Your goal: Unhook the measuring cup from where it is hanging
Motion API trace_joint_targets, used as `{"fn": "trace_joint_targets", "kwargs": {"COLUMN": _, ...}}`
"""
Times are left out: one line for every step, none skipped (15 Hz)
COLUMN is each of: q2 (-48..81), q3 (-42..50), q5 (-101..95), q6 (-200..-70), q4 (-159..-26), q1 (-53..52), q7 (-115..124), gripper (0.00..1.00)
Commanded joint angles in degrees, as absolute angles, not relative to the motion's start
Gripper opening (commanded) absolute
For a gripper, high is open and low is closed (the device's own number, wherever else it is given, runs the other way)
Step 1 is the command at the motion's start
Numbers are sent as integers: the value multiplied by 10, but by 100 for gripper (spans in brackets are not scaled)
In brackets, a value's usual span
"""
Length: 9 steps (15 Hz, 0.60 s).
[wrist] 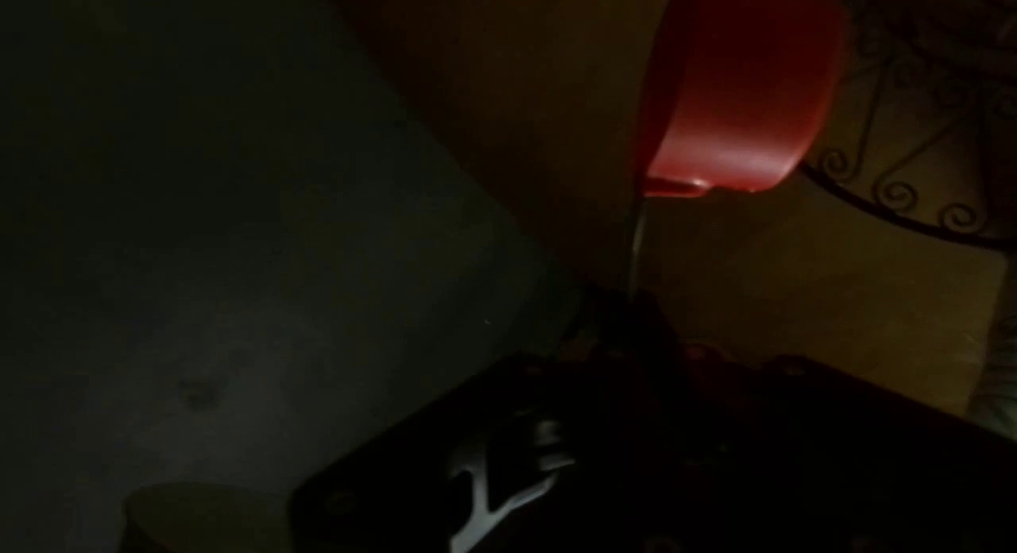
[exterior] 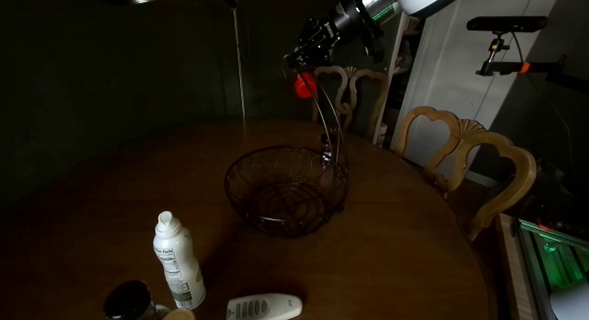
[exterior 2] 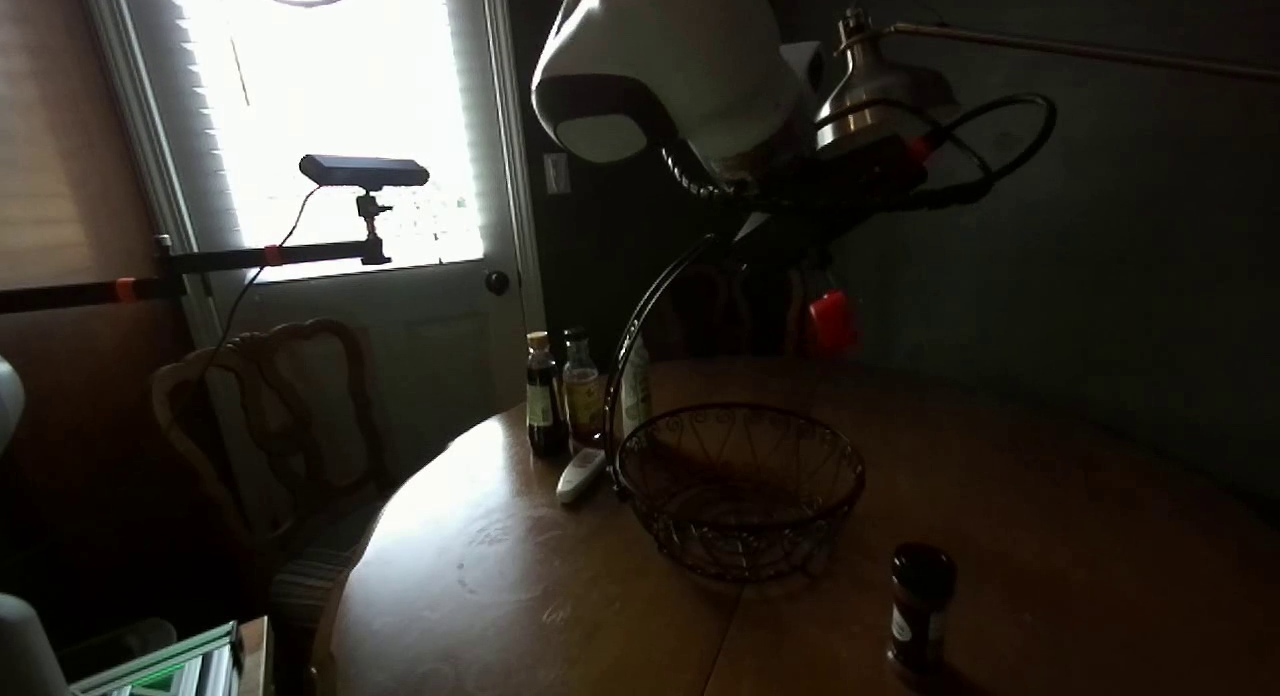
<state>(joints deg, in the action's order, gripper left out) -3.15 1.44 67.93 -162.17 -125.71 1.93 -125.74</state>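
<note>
The small red measuring cup (exterior: pixel 304 86) hangs just below my gripper (exterior: pixel 291 60) in both exterior views. In the wrist view the cup (wrist: pixel 743 92) is seen from its side, and its thin grey handle (wrist: pixel 636 239) runs into my dark fingertips, which are shut on it. The wire basket (exterior: pixel 285 220) stands on the table with its tall curved hanger (exterior: pixel 327 109) reaching up close to the gripper. In an exterior view the cup (exterior 2: pixel 833 323) hangs well to the side of the visible hanger (exterior 2: pixel 640 316). The hanger's tip is hidden by the dark gripper, so contact there cannot be told.
A white bottle (exterior: pixel 179 260) and a white remote (exterior: pixel 267 306) lie near one table edge, beside dark bottles (exterior 2: pixel 545 401). A dark spice jar (exterior 2: pixel 920 611) stands near the basket. Wooden chairs (exterior: pixel 478 145) surround the table, and a metal lamp (exterior 2: pixel 870 86) hangs behind the arm.
</note>
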Motion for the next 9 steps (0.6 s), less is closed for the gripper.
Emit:
{"fn": "trace_joint_targets", "kwargs": {"q2": -17, "q3": 5, "q5": 674, "q6": -1755, "q4": -1272, "q1": 18, "q7": -1229, "gripper": 1}}
{"fn": "trace_joint_targets", "kwargs": {"q2": -9, "q3": 2, "q5": 677, "q6": -1798, "q4": -1274, "q1": 16, "q7": -1225, "gripper": 1}}
{"fn": "trace_joint_targets", "kwargs": {"q2": 3, "q3": -1, "q5": 684, "q6": -1842, "q4": -1275, "q1": 14, "q7": -1222, "gripper": 1}}
{"fn": "trace_joint_targets", "kwargs": {"q2": 18, "q3": -4, "q5": 696, "q6": -1888, "q4": -1271, "q1": 11, "q7": -1225, "gripper": 1}}
{"fn": "trace_joint_targets", "kwargs": {"q2": 35, "q3": -8, "q5": 710, "q6": -1933, "q4": -1263, "q1": 7, "q7": -1226, "gripper": 1}}
{"fn": "trace_joint_targets", "kwargs": {"q2": 53, "q3": -12, "q5": 710, "q6": -1977, "q4": -1256, "q1": 5, "q7": -1223, "gripper": 1}}
{"fn": "trace_joint_targets", "kwargs": {"q2": 66, "q3": -4, "q5": 606, "q6": -2019, "q4": -1276, "q1": 0, "q7": -1112, "gripper": 1}}
{"fn": "trace_joint_targets", "kwargs": {"q2": 91, "q3": -13, "q5": 677, "q6": -2053, "q4": -1254, "q1": 1, "q7": -1171, "gripper": 1}}
{"fn": "trace_joint_targets", "kwargs": {"q2": 111, "q3": -12, "q5": 661, "q6": -2086, "q4": -1252, "q1": 0, "q7": -1137, "gripper": 1}}
